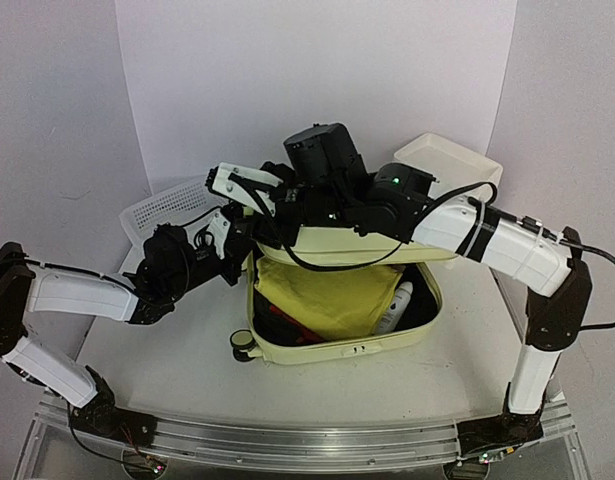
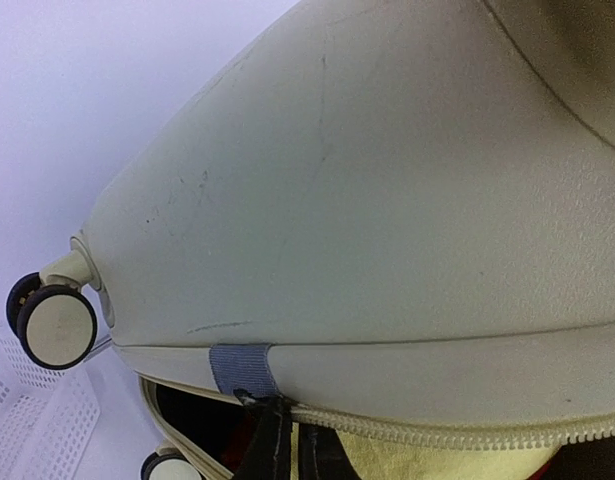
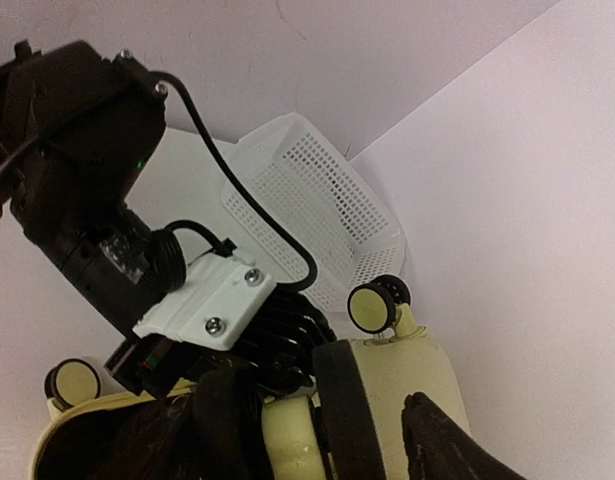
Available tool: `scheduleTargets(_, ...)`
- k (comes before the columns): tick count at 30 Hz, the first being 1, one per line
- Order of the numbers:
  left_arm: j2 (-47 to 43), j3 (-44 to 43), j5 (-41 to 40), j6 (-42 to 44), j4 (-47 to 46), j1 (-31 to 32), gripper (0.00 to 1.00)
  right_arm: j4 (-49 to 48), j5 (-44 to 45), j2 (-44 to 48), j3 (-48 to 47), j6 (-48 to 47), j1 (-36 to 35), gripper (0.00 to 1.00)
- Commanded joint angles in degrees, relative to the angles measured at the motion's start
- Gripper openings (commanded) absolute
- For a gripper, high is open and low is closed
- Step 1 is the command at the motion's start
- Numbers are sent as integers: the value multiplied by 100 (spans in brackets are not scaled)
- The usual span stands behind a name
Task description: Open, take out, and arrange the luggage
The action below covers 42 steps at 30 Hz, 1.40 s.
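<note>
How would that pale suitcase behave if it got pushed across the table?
The luggage lies flat, its wheels sticking out sideways, so it would probably slide rather than roll. Its shell looks hard and smooth, likely stiff and slippery. Packed with yellow cloth, it may feel fairly heavy.

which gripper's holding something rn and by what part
Left gripper pinches the luggage at its zipper edge; right gripper straddles one of its wheels, grip unclear.

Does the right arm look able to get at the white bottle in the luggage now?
Probably yes: the white bottle lies bare beside the yellow cloth in the open luggage, near the right arm, with the lid lifted clear.
</note>
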<state>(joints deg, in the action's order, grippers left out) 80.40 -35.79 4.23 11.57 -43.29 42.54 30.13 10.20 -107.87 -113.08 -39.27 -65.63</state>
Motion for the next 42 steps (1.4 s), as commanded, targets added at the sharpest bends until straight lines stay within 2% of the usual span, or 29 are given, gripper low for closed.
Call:
scheduleTargets(1, -45, -819, -306, -410, -727, -1, 3, -1637, 42, 881, 121, 629, -12, 76)
scheduleTargets(5, 21, -1052, -367, -607, -465, -5, 0, -1642, 238, 1356, 564, 639, -12, 93)
scheduleTargets(8, 50, -1218, -367, -700, -261, -1, 0, -1634, 457, 1767, 979, 565, -13, 98)
scheduleTargets(17, 184, -1754, -370, -884, 294, -9, 0, -1299, 1399, 3287, 2783, 524, -14, 98)
scheduleTargets(23, 338, -1990, -544, -981, 447, -16, 0, -1045, 1849, 3901, 3610, 406, -13, 98)
scheduleTargets(28, 363, -2128, -559, -955, 549, -19, 0, -1029, 2438, 3767, 3681, -126, -3, 98)
scheduleTargets(34, 308, -2142, -663, -930, 643, -17, 0, -1087, 2829, 3028, 3126, -546, 247, 98)
scheduleTargets(40, 234, -2167, -705, -1009, 880, -27, 0, -1665, 3520, 2055, 2388, -1191, 450, 88)
scheduleTargets(42, 180, -2155, -737, -1055, 1005, -27, 0, -1791, 3456, 1872, 2162, -1239, 494, 78)
